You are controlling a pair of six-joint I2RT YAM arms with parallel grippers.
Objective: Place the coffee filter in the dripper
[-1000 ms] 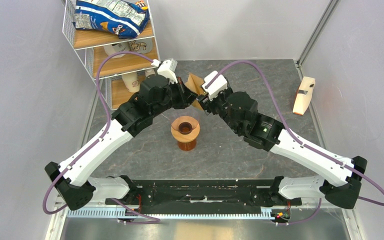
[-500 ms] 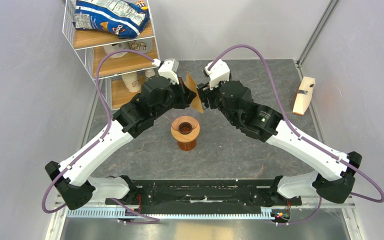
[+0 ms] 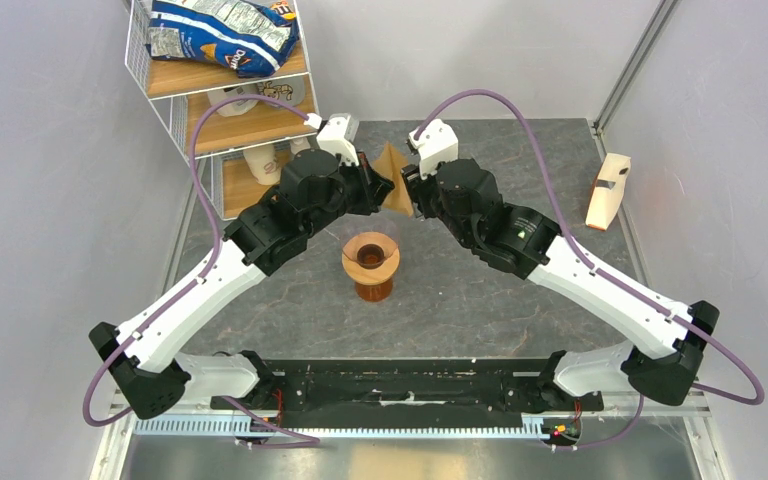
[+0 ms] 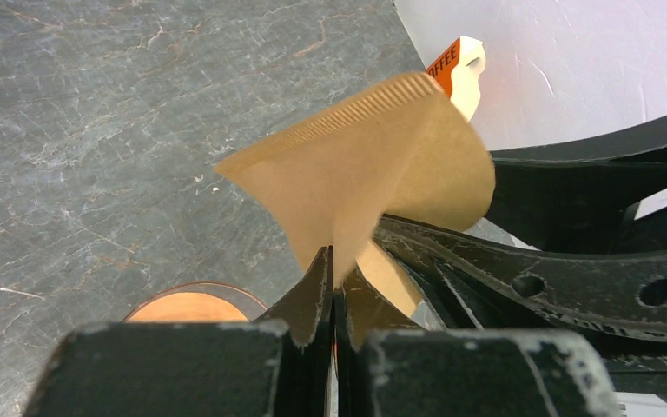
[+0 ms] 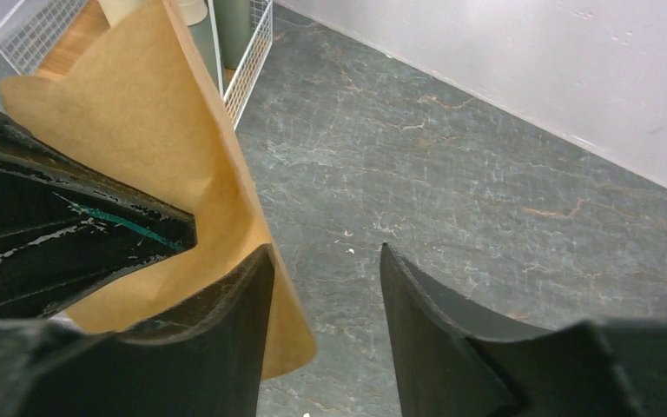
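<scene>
The coffee filter (image 3: 393, 172), tan-brown paper, hangs in the air between my two grippers, above and behind the dripper (image 3: 371, 252). The dripper is a light-wood ring sitting on an amber glass vessel (image 3: 374, 290). My left gripper (image 3: 377, 186) is shut on the filter's lower seam (image 4: 373, 165), and the filter fans open above its fingertips (image 4: 320, 278). My right gripper (image 5: 326, 252) is open. Its left finger (image 5: 234, 330) lies against the filter (image 5: 139, 148) and its right finger is free over the table. An orange rim (image 4: 193, 306) shows below the left gripper.
A white wire shelf (image 3: 175, 110) at the back left holds a chip bag (image 3: 225, 30) and cups. A pale coffee packet lies by the right wall; it also shows in the left wrist view (image 4: 462, 68). The table top is grey stone (image 3: 480, 300).
My right gripper has shifted only slightly beside the filter, and one finger now touches it. The left gripper has lifted and turned the filter slightly.
</scene>
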